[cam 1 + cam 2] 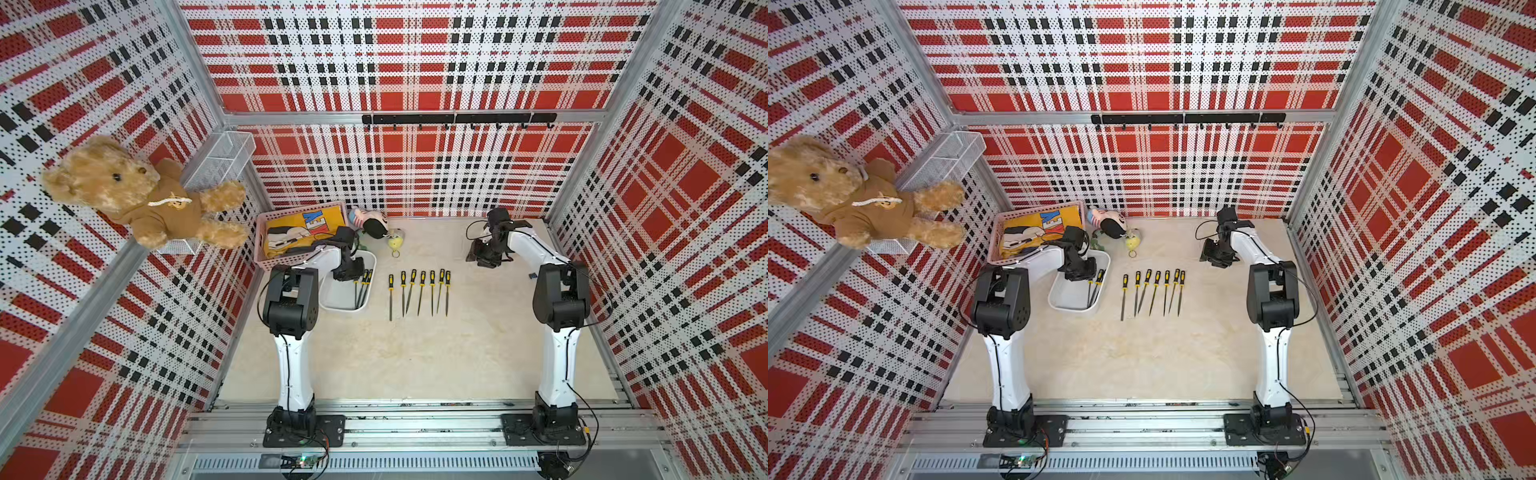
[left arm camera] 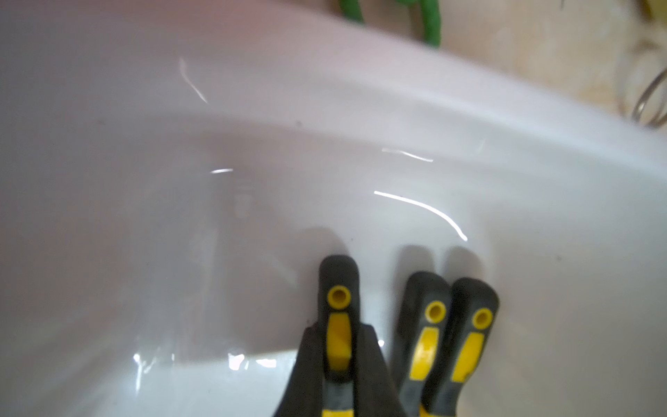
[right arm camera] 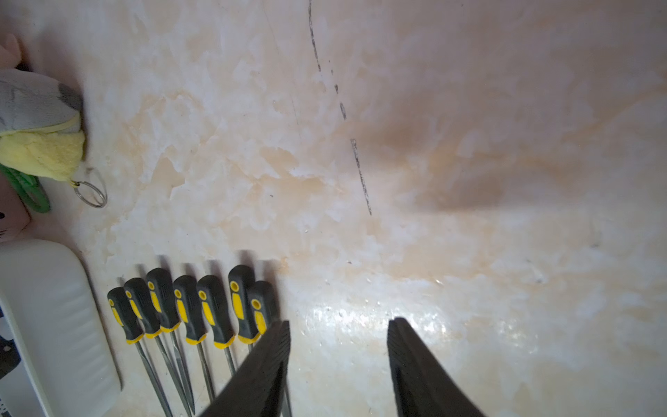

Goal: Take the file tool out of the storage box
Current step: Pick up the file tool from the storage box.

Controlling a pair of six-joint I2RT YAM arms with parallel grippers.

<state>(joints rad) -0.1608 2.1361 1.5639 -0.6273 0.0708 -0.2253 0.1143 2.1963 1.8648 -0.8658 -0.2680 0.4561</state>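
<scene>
Left claw [image 2: 339,346]: closed on the black-and-yellow handle of one file [image 2: 338,285], one finger on each side of it, low inside the storage box [image 1: 337,297].
Where the file lies: in the right part of the box; its long axis runs near to far, with the handle at the far end and the blade pointing to the near end.
Relation that matters: the handle already sits between the jaws, with the box wall close at its far end. I judge the clear way out is straight up, keeping the file level.
Neighbours: two loose files [image 2: 453,335] lie touching each other just to the right of the gripped one, with a narrow gap between, and run the same way.
Storage box contents: these three files only; the left part of its floor is bare.
Nearer arm: the left; the box is just beside it.
Right claw [image 3: 339,325]: open and holding nothing, over the bare bench [image 1: 415,365] at the far right, well apart from the box.
Row on the bench: seven files [image 1: 422,279] lie side by side to the right of the box, handles far.
Pink basket [image 1: 259,237]: just beyond the box, holding a yellow printed item.
Risk: a tilted lift could drag the blade across the neighbours.
</scene>
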